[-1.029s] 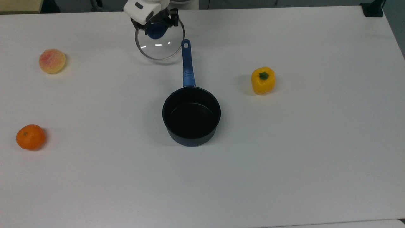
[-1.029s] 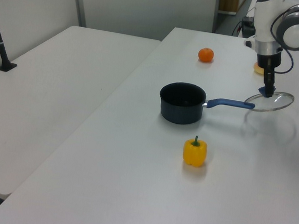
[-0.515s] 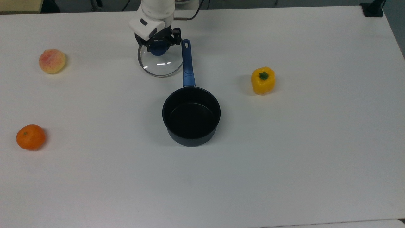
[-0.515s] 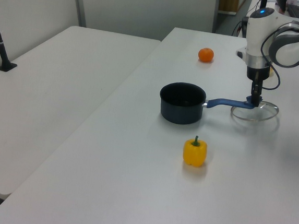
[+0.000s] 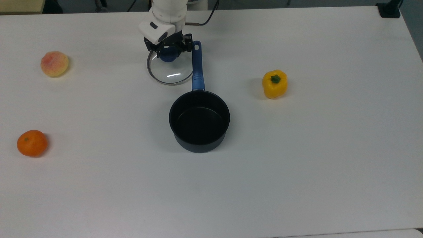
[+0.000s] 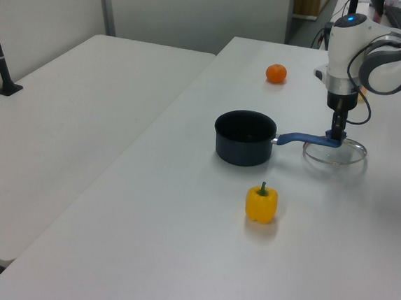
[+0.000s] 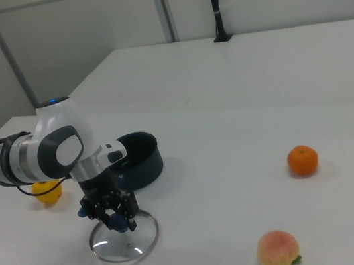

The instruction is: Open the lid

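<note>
Lid [image 5: 171,71] knob mostly hidden under gripper [image 5: 169,53]; lettering unreadable.

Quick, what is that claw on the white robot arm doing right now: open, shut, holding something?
Gripper: opening at the blue knob of the round clear glass lid, which lies on the white table.

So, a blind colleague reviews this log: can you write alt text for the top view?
A white robot arm's gripper sits at the blue knob of a round clear glass lid lying on the white table, beside the long blue handle of an open, empty black saucepan. A yellow bell pepper, a peach and an orange lie apart.
</note>
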Robot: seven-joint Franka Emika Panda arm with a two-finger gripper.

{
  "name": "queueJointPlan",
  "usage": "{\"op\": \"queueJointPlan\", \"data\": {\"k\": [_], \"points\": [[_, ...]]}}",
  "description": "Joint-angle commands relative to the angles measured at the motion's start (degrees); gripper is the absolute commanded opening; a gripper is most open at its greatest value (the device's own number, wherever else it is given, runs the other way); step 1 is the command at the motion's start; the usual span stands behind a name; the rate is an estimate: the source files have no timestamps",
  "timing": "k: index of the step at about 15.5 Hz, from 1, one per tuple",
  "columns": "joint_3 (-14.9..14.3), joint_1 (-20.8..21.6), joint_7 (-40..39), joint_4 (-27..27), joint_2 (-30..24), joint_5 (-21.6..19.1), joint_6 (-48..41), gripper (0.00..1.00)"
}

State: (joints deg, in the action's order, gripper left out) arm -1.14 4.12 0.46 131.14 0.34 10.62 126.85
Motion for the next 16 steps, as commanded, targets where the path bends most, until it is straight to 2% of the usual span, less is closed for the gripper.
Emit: {"op": "queueJointPlan", "data": {"k": [1,6,8,10,11,16], "points": [[0.1,0.0,1.6,-0.3,0.0,1.0,0.3,0.83],[0.1,-0.4,1.6,-2.3,-0.3,0.5,-4.1,1.0],[0.0,-1.5,1.8,-4.8,-0.6,0.3,-8.9,1.0],[-0.9,-2.2,1.8,-10.2,-0.9,-0.8,-16.0,1.0],[-1.2,-2.4,1.6,-13.8,-1.1,-2.6,-18.8,1.0],[-2.2,-2.3,1.8,-26.1,-1.8,-9.1,-25.1,1.0]]}}
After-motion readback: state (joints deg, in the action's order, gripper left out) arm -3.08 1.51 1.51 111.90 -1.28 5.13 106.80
